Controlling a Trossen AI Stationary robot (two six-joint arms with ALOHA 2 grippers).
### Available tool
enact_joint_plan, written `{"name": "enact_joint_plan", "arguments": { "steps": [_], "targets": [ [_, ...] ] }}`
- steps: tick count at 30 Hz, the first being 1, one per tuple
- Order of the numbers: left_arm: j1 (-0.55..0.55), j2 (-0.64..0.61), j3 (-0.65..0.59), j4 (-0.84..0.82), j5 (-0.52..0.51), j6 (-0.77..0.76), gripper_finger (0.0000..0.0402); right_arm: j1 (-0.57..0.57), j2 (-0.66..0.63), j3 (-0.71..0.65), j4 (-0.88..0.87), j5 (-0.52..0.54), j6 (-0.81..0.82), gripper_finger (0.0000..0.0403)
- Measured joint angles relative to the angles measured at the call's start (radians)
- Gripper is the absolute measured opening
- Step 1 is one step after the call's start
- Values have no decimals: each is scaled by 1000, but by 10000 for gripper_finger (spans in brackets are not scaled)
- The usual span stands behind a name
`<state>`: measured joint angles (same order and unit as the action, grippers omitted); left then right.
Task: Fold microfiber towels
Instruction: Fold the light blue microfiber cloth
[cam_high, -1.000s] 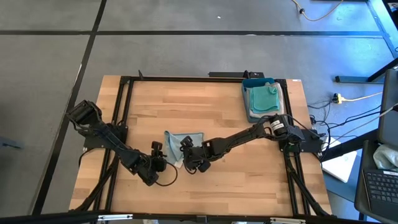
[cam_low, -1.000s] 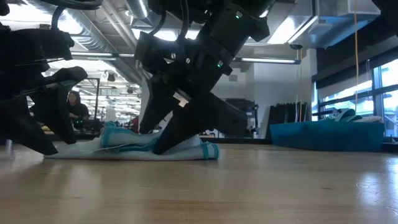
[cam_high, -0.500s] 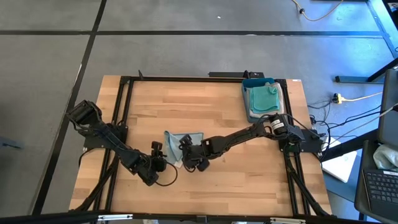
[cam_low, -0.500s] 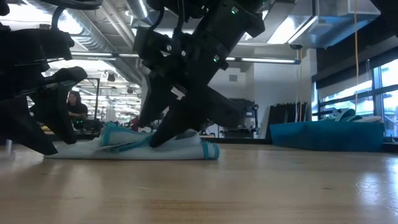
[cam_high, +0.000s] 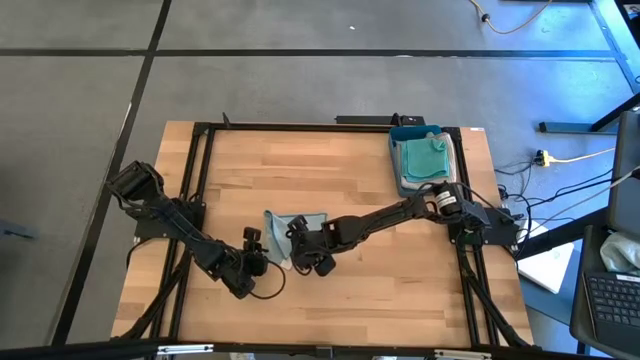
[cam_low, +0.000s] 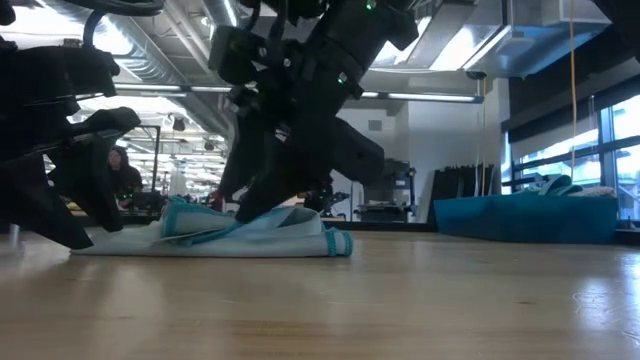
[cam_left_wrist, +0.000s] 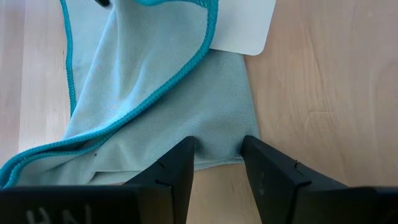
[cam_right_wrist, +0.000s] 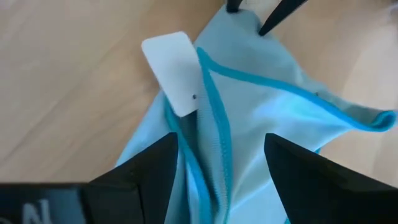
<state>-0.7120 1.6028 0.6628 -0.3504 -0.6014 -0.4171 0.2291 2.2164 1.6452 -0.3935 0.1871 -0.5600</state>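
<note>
So both my grippers are parked on the one towel (cam_high: 296, 226) I'm folding, which sits a bit toward the near, left part of the table (cam_high: 350, 175), with the blue tray (cam_high: 400, 135) and its stack of other towels (cam_high: 426, 157) way off at about 1 o'clock in the far right corner. Nearest to me is my left gripper (cam_high: 256, 262), down at the towel's near-left corner. In my left wrist view the two fingers (cam_left_wrist: 168, 171) stand partly spread, straddling the cloth's straight edge (cam_left_wrist: 217, 163), and I can't honestly say they've bitten anything; it looks more like they're pinning or just framing that corner. A little farther in, my right gripper (cam_high: 305, 247) comes in from the 3 o'clock side and hangs over the near-right part of the towel. Its fingers (cam_right_wrist: 152, 165) are spread wide, and between them I can see the doubled-up teal hem (cam_right_wrist: 214, 134) with the white tag (cam_right_wrist: 174, 71) just beyond, nothing clamped. The thing that matters: the cloth runs away from both grippers toward 12 o'clock, long axis roughly left-right across the table with the bunched ridge on its left half, visible in the low view (cam_low: 195, 218). The right one is closer to that loose hem, so I reckon it's the one to close on it and carry it over, while the left holds the corner down.
</note>
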Motion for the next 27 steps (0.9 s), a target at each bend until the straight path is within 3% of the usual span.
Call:
{"name": "enact_joint_plan", "arguments": {
  "steps": [11, 27],
  "targets": [
    [-3, 0, 0, 5, 1, -3, 135, -4, 17, 2, 18, -28, 3, 230],
    [-5, 0, 0, 5, 1, -3, 135, -5, 35, 1, 38, -51, 1, 43]
  ]
}}
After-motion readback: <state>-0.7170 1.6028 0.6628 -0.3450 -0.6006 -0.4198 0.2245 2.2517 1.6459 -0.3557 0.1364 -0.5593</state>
